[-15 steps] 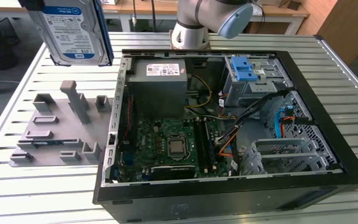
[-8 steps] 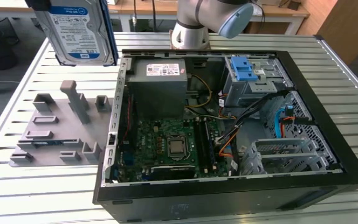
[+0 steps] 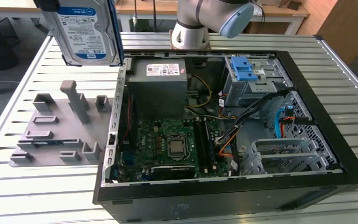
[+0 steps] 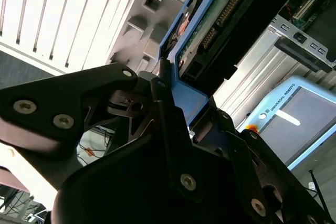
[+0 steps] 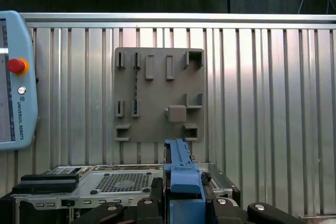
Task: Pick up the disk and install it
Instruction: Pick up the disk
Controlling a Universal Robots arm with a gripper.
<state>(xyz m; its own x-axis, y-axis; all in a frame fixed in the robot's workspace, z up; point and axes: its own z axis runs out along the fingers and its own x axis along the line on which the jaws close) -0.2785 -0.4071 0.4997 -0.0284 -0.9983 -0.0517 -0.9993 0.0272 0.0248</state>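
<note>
The disk (image 3: pixel 86 30), a silver hard drive with a white-and-blue label in a blue carrier frame, hangs upright high above the slatted table, over the grey fixture plate (image 3: pixel 54 126) at the exterior view's left. My gripper (image 4: pixel 168 77) is shut on the blue carrier edge. The second wrist view shows the disk's green circuit-board side (image 4: pixel 220 14). In the first wrist view the blue carrier (image 5: pixel 181 171) stands edge-on between the black fingers (image 5: pixel 152 195), above the fixture plate (image 5: pixel 157 93).
An open black computer case (image 3: pixel 229 198) lies on the table, holding a grey power supply box (image 3: pixel 160 86), a motherboard (image 3: pixel 173 142) and a blue bracket on the drive bay (image 3: pixel 249 74). The arm's base (image 3: pixel 191 28) stands behind it. A teach pendant (image 5: pixel 16 82) lies beside the plate.
</note>
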